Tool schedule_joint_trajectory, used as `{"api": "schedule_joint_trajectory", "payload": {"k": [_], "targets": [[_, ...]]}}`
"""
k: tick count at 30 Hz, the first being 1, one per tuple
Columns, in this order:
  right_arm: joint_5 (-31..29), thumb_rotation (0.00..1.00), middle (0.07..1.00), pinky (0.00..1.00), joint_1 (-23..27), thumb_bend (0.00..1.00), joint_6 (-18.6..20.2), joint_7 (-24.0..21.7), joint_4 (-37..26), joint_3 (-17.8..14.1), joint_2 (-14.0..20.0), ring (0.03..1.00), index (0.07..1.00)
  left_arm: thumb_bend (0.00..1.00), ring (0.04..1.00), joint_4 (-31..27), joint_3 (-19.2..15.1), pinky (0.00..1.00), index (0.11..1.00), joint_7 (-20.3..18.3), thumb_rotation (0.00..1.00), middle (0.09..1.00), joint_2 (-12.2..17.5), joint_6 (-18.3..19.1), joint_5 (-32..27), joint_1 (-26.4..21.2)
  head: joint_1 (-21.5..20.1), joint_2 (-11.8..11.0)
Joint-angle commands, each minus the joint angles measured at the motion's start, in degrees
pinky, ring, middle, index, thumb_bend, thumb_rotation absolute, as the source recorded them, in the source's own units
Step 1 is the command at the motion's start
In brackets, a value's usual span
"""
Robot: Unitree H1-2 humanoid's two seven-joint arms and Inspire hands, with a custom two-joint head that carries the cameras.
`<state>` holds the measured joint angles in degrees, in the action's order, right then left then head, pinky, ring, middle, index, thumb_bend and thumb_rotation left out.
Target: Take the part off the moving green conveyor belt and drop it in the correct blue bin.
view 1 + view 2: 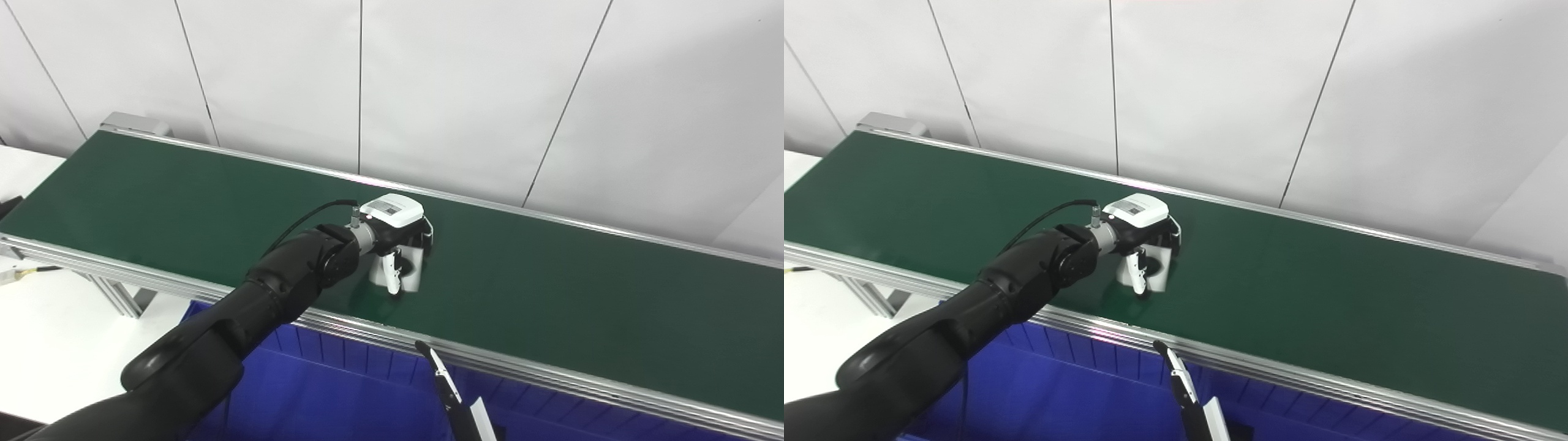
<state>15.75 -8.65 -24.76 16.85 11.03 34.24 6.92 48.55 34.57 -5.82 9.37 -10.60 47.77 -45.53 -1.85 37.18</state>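
White panels backed the green conveyor belt (184, 202); your left hand (398, 245) clasped a white part (411, 269) that could slip short of the blue bin (343, 392).

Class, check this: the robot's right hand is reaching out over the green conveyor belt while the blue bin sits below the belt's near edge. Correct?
Not quite. It is the left hand that reaches over the green conveyor belt; the left eye view shows its arm entering from the left. The blue bin does sit below the near edge.
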Motion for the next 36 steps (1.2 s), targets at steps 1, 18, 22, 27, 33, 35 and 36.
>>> {"api": "schedule_joint_trajectory", "payload": {"k": [1,18,22,27,33,35,36], "targets": [[0.5,0.95,0.972,1.0,0.0,0.96,-2.1,-0.2,-2.3,-0.3,-0.8,0.993,0.966,0.5,0.418,-0.4,-0.1,0.36,0.504,1.3,0.0,0.511,0.5,0.7,0.3,-2.7,0.0,0.0],[0.5,0.95,0.97,1.0,0.0,0.97,-2.1,-1.1,-2.0,-1.3,-1.0,0.989,0.969,0.5,0.393,-10.0,-2.0,0.33,0.524,-3.7,0.0,0.487,1.8,2.4,-2.3,-1.8,1.6,-0.1],[0.0,0.96,0.97,1.0,-0.1,0.98,-2.1,-1.9,-2.0,-2.0,-0.7,0.994,0.969,0.5,0.384,-17.1,-3.2,0.31,0.528,-6.6,0.0,0.484,2.6,3.8,-3.1,-1.0,2.7,0.0],[-1.2,0.96,0.964,1.0,0.3,0.97,-2.2,-2.3,-1.8,-1.9,0.1,0.988,0.968,0.5,0.397,-25.9,-4.6,0.34,0.517,-10.7,0.0,0.501,3.9,5.8,-3.8,-0.3,3.9,0.3],[-1.3,0.97,0.962,1.0,0.4,0.99,-2.2,-2.1,-1.9,-2.7,1.0,0.987,0.973,0.5,0.404,-38.2,-7.5,0.39,0.517,-16.1,0.0,0.502,5.5,9.7,-5.4,1.6,6.1,1.2],[-1.4,0.97,0.957,1.0,0.5,0.99,-2.2,-2.1,-2.1,-2.9,1.4,0.982,0.974,0.5,0.401,-40.8,-8.5,0.38,0.521,-17.2,0.0,0.496,5.6,10.4,-5.9,2.2,6.9,1.5],[-1.4,0.97,0.954,1.0,0.5,0.98,-2.2,-2.1,-2.3,-2.9,1.6,0.977,0.974,0.5,0.396,-42.2,-8.9,0.36,0.525,-17.7,0.0,0.494,5.8,10.8,-6.1,2.6,7.0,1.6]]}}
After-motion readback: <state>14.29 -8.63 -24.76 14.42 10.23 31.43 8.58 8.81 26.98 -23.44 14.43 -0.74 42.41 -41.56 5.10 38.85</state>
